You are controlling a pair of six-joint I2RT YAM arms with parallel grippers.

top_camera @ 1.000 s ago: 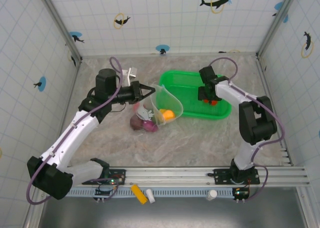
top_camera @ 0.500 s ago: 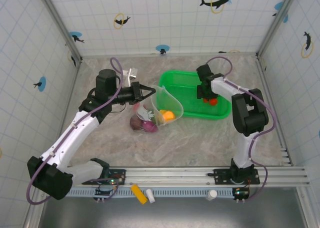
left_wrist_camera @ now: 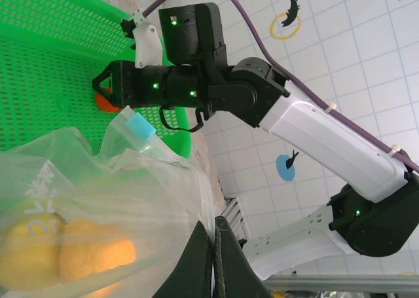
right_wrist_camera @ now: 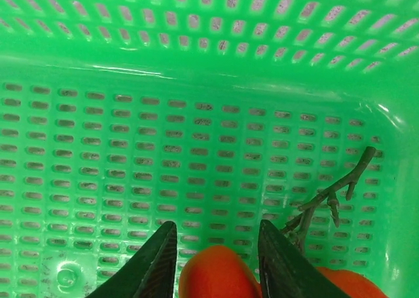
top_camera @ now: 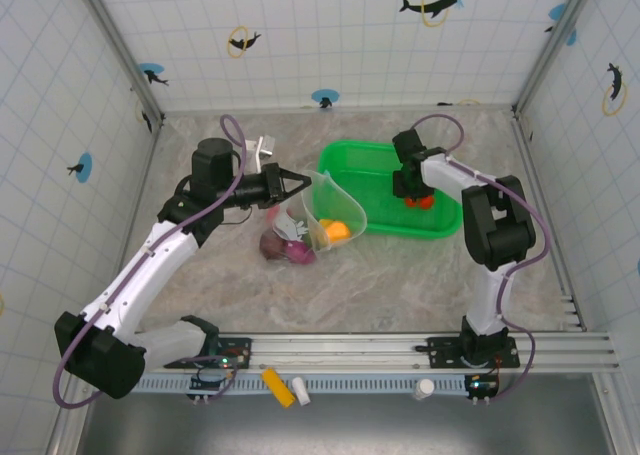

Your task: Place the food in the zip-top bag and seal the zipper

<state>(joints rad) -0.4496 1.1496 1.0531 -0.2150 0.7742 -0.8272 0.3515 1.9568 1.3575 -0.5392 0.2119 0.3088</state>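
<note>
My left gripper (top_camera: 303,183) (left_wrist_camera: 215,227) is shut on the rim of the clear zip-top bag (top_camera: 335,207) (left_wrist_camera: 111,186), holding its mouth up. Yellow-orange food (top_camera: 338,230) (left_wrist_camera: 78,253) lies inside. The zipper's bluish end (left_wrist_camera: 139,126) sticks up near the basket. A maroon piece (top_camera: 273,244) and a purple-pink piece (top_camera: 300,254) lie inside the bag. My right gripper (top_camera: 411,194) (right_wrist_camera: 216,231) is open, low in the green basket (top_camera: 370,170) (right_wrist_camera: 196,114), its fingers straddling an orange-red fruit (right_wrist_camera: 219,277) (top_camera: 423,202). Another orange piece (right_wrist_camera: 353,285) with a twig stem (right_wrist_camera: 327,194) sits to its right.
The basket's walls (right_wrist_camera: 209,62) close in around my right gripper. A small white object (top_camera: 262,147) lies behind the left arm. Tiled walls enclose the table on three sides. The right arm (left_wrist_camera: 196,82) shows beyond the bag in the left wrist view.
The right arm has shifted a little toward the left inside the basket, over the orange-red fruit. The left arm and the bag have stayed put.
</note>
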